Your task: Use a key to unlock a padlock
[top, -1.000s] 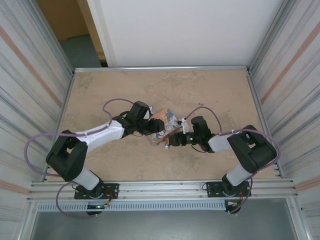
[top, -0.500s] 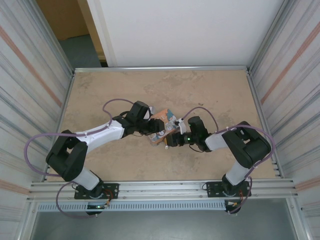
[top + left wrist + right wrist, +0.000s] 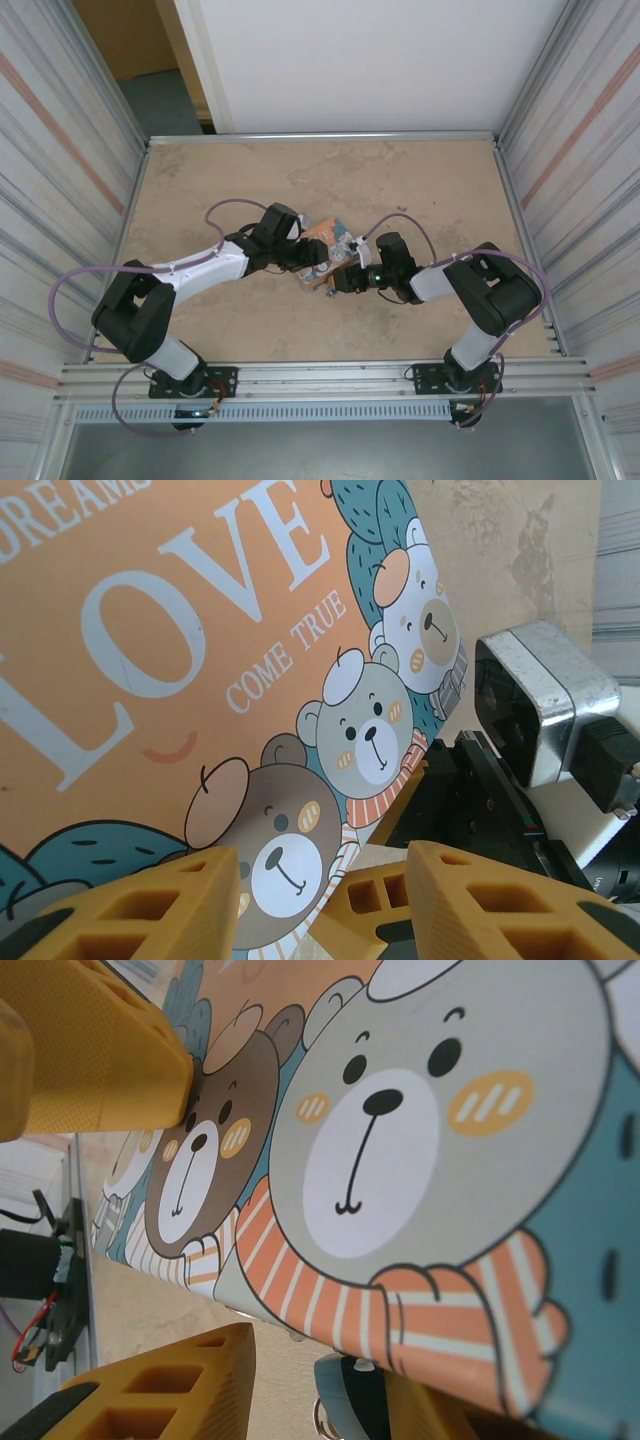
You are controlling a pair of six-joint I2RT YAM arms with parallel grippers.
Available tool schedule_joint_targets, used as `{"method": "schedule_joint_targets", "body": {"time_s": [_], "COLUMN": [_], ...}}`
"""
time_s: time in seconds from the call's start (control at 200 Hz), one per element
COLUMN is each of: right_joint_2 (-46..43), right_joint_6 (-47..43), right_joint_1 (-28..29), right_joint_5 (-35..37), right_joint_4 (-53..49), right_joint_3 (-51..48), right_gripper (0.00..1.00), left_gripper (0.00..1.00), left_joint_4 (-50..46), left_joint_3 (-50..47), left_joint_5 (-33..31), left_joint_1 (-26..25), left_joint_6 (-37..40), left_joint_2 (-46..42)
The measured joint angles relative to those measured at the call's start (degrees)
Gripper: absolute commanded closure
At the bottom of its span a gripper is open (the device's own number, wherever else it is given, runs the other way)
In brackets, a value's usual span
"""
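1. Nearest, the right gripper [image 3: 318,1375]: yellow fingers [image 3: 160,1390] part way open. Cannot tell if pinching anything.
2. Between those fingers, tucked just under the box edge: the tiny dark padlock [image 3: 345,1397].
3. Next, the left gripper [image 3: 318,880]: fingers apart, box corner between them, one finger over the bear picture. Cannot tell if squeezing.
4. Farther back, the box [image 3: 330,236], mid table [image 3: 420,180], touching both grippers.

The right arm [image 3: 440,283] has shifted toward the worktop's left edge, elbow tucking in, carrying its jaws closer against the near right side of the cartoon box [image 3: 322,240].
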Motion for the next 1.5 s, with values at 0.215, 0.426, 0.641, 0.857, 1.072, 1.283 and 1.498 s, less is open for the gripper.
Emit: {"method": "schedule_joint_targets", "body": {"time_s": [0.215,0.426,0.641,0.857,1.072,1.283,1.498], "right_joint_2": [-0.31,-1.01,-1.29,-1.86,-2.27,-4.07,-6.71], "right_joint_6": [-0.42,-0.74,-1.4,-1.22,2.29,5.97,8.92], "right_joint_1": [-0.07,-0.15,-0.24,-0.5,-0.66,-2.69,-5.73], "right_joint_5": [0.09,0.2,-0.02,0.17,0.68,1.09,1.75], "right_joint_4": [-1.31,-2.67,-2.86,-2.93,-1.11,-0.39,-0.35], "right_joint_3": [-0.07,-0.11,-0.11,-0.39,-1.66,-3.52,-5.33], "right_gripper": [0.73,0.84,0.94,0.99,1.0,1.0,1.0], "left_gripper": [0.53,0.53,0.53,0.53,0.53,0.53,0.53], "left_joint_4": [0.0,0.0,0.17,0.76,3.65,6.64,8.94], "left_joint_3": [-0.02,-0.02,-0.09,-0.44,-2.23,-3.52,-4.92], "left_joint_5": [0.02,0.0,-0.04,-0.07,-0.04,0.17,0.57], "left_joint_1": [0.0,0.02,0.02,0.02,0.0,-0.55,-1.05], "left_joint_6": [-0.15,-0.15,-0.15,-0.22,-1.25,-2.29,-3.65], "left_joint_2": [0.0,0.0,0.0,-0.04,-0.81,-0.94,-1.46]}}
